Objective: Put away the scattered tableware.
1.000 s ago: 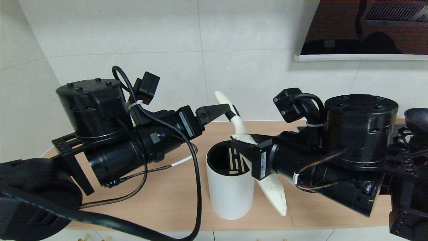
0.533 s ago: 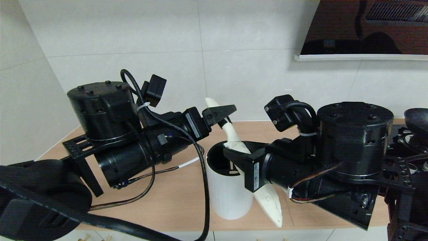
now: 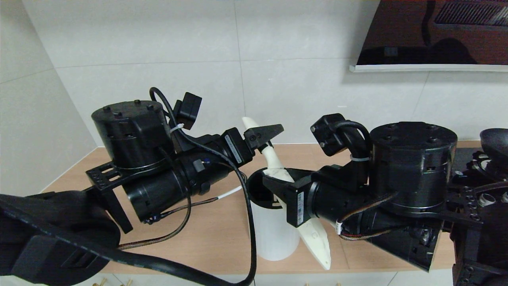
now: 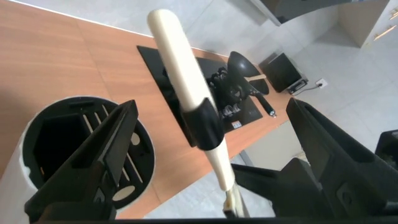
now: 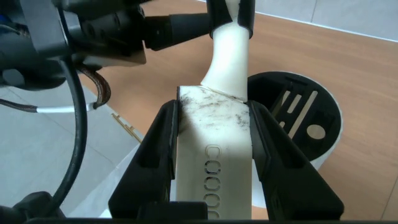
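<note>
Mid-handover, by the look of it, at centre frame in the head view. Right gripper [image 5: 214, 143] clamped on the broad blade of the white spatula [image 3: 274, 160]. Blade tip hanging low at lower centre, in front of the white utensil holder [image 3: 272, 236]; handle angled up and leftward above the holder's open mouth. Left gripper [image 4: 211, 115] spread wide, one finger on either side of the handle near its black band, apparently not touching. Holder upright on the wooden counter [image 3: 206, 234] at bottom centre. Next, probably: closing the left fingers on the handle, letting go on the right, then tipping the spatula upright and lowering it into the holder. Calls for a firm pinch before any release, or risks a drop.
</note>
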